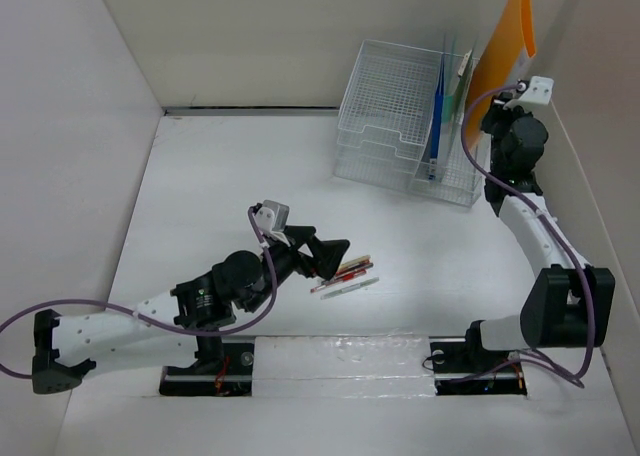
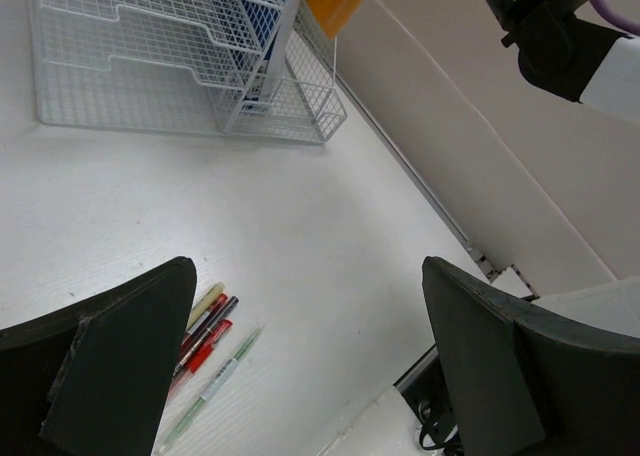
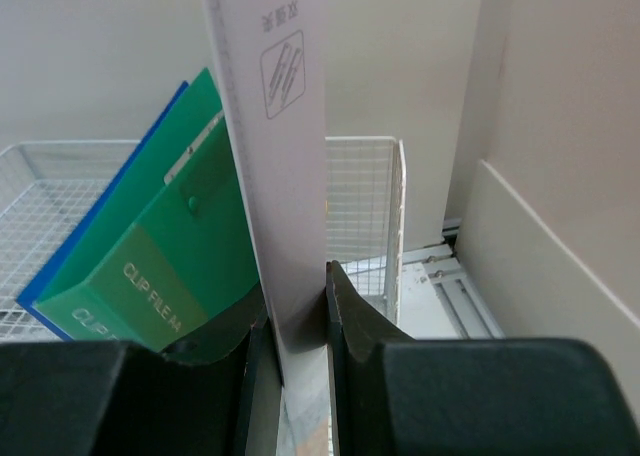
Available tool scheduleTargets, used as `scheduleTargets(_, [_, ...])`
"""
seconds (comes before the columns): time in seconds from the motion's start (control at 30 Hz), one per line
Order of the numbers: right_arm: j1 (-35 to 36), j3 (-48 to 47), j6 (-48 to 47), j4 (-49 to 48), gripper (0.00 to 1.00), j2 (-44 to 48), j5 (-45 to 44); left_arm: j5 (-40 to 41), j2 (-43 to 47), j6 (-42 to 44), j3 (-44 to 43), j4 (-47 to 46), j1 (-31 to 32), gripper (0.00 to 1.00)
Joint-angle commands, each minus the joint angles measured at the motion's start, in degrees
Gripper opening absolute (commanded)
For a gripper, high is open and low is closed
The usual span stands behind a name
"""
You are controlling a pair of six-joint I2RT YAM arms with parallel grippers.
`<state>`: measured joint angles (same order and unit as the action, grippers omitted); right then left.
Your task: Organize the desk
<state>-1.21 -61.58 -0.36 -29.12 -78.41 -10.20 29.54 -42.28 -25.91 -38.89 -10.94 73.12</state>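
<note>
While the orange folder (image 1: 505, 56) is clamped upright by the right gripper (image 3: 297, 306), the wire organizer (image 1: 390, 106) is seen just beneath. The left gripper (image 2: 308, 276) is spread wide.

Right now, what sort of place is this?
Likely a lab mock-up of an office workspace: a wire file organizer holding clip files, loose pens on the white desk, and a folder gripped by the right end effector.
</note>
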Motion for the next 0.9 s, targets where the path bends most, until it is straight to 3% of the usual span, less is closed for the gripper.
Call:
scheduleTargets(0.0, [-0.5,1.5,2.0,-13.0,0.0,0.5,0.3,0.0,-1.0,0.2,0.7,-3.2,0.1,0.93])
scheduleTargets(0.27, [-0.5,9.3,2.4,-20.1,0.0,-1.2,-4.0,-0.2,-2.5,0.6,0.8,-4.4,0.1,0.93])
scheduleTargets(0.87, [1.1,10.1,3.2,-26.5,0.0,-10.6,-7.1,-0.3,-3.8,-0.5,1.3,-4.3,0.1,0.93])
